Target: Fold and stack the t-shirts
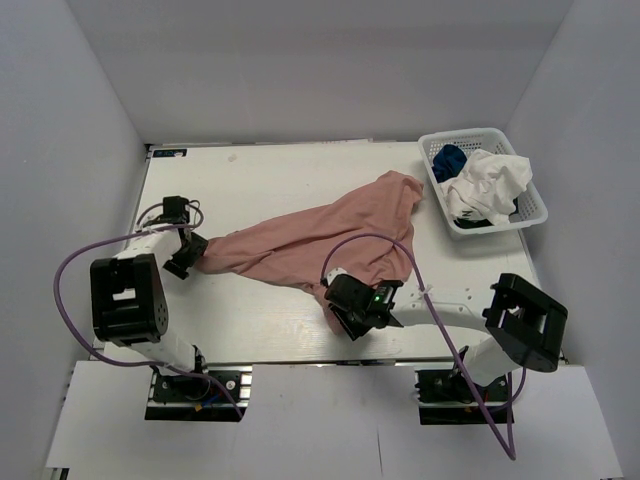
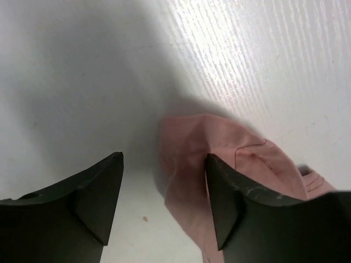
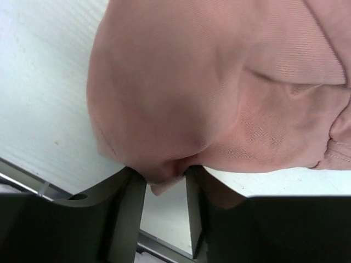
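Note:
The dusty-pink t-shirt (image 1: 330, 235) lies bunched and stretched in a diagonal band across the table, from the left gripper up toward the basket. My left gripper (image 1: 193, 257) is open at the shirt's left end; in the left wrist view (image 2: 164, 159) a fold of the pink cloth (image 2: 241, 159) lies between the fingers, against the right one. My right gripper (image 1: 342, 298) is at the shirt's near edge; in the right wrist view (image 3: 164, 174) its tips pinch a pucker of the pink cloth (image 3: 219, 82). The white t-shirt (image 1: 490, 182) and the blue t-shirt (image 1: 450, 160) lie crumpled in the basket.
The white mesh basket (image 1: 480, 134) stands at the table's back right corner. A purple cable (image 1: 380, 240) loops over the pink shirt near the right arm. White walls enclose the table on three sides. The table's near edge is just in front of the right gripper.

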Robot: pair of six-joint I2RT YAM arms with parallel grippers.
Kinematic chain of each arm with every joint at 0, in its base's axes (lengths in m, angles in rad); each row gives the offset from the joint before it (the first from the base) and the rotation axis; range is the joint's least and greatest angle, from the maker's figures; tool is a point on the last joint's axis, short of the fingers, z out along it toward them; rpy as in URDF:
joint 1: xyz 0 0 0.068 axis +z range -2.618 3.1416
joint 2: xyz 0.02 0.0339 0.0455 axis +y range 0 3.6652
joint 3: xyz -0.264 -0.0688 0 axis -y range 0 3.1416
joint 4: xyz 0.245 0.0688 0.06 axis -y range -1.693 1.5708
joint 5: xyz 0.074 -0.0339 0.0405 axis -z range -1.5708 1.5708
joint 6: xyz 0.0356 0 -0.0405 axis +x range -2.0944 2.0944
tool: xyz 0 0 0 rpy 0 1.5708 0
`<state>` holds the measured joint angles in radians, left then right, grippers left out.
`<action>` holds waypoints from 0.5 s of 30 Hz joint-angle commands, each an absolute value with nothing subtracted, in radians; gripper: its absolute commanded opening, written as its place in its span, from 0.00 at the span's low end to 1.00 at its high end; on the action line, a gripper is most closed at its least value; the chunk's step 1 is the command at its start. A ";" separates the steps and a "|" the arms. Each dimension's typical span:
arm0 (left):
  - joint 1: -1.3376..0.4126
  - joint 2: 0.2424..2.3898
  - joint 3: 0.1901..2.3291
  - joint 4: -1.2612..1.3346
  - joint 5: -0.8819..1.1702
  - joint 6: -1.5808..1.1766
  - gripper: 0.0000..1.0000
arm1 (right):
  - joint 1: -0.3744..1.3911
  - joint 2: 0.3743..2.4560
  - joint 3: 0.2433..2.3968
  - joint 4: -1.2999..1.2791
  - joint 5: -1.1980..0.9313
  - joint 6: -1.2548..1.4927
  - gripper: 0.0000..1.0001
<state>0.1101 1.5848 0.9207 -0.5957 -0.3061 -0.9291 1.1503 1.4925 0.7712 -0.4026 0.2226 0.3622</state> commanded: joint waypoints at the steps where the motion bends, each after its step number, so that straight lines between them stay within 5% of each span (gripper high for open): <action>1: 0.114 1.607 0.904 -0.517 -0.264 -0.923 0.70 | 1.137 1.525 0.735 -0.385 0.247 0.388 0.38; 5: 0.114 1.618 0.893 -0.476 -0.232 -0.894 0.41 | 1.112 1.502 0.744 -0.376 0.271 0.397 0.27; 6: 0.114 1.618 0.884 -0.463 -0.232 -0.894 0.23 | 1.109 1.496 0.750 -0.374 0.278 0.400 0.09; 8: 0.104 1.618 0.884 -0.463 -0.218 -0.882 0.03 | 1.088 1.488 0.765 -0.383 0.311 0.422 0.00; 15: 0.095 1.433 1.044 -0.572 -0.195 -0.805 0.00 | 0.999 1.356 1.036 -0.511 0.510 0.358 0.00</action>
